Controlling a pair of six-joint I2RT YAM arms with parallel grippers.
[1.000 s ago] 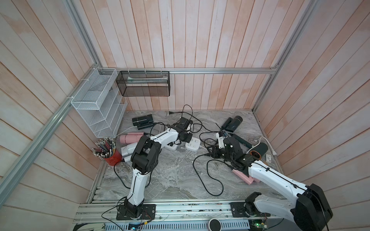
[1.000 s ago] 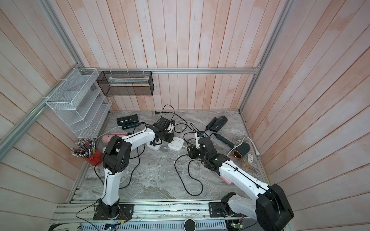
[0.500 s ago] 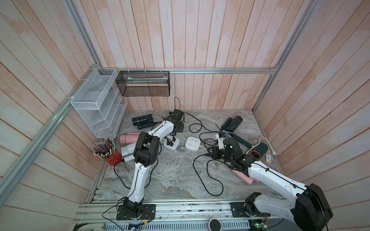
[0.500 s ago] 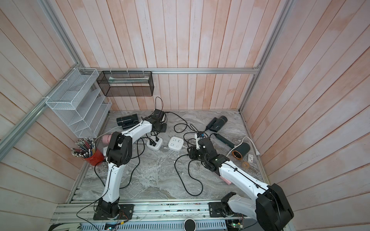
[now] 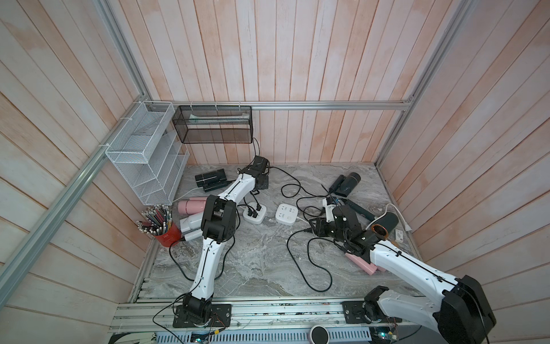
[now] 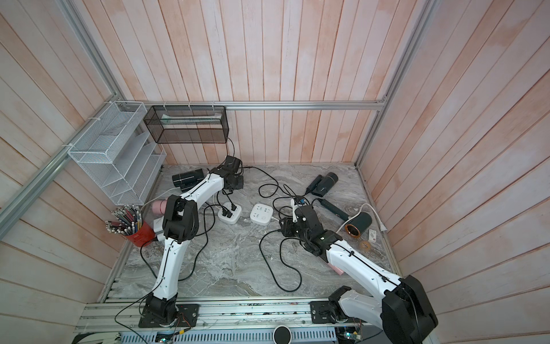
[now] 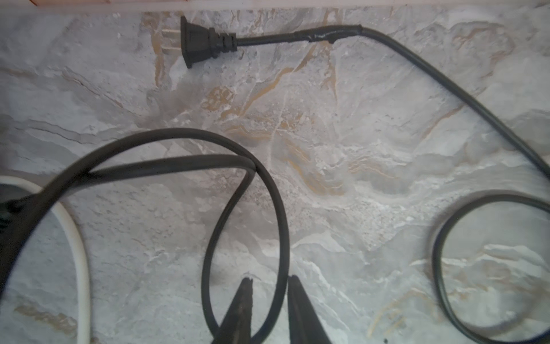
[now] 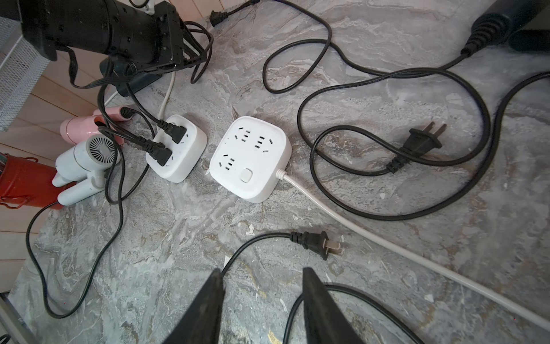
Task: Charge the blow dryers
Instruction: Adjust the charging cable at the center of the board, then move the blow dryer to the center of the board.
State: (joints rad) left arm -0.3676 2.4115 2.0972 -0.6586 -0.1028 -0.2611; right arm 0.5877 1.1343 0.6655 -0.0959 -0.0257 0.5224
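Two plugs at least are seated in one power strip, the neighbouring strip at frame centre stays bare, three loose plugs remain, and left gripper and right gripper fingers are parted, gripping nothing.

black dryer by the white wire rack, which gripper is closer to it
Left. The left gripper hangs beside the black dryer at the back; the right gripper is well off, past the empty power strip.
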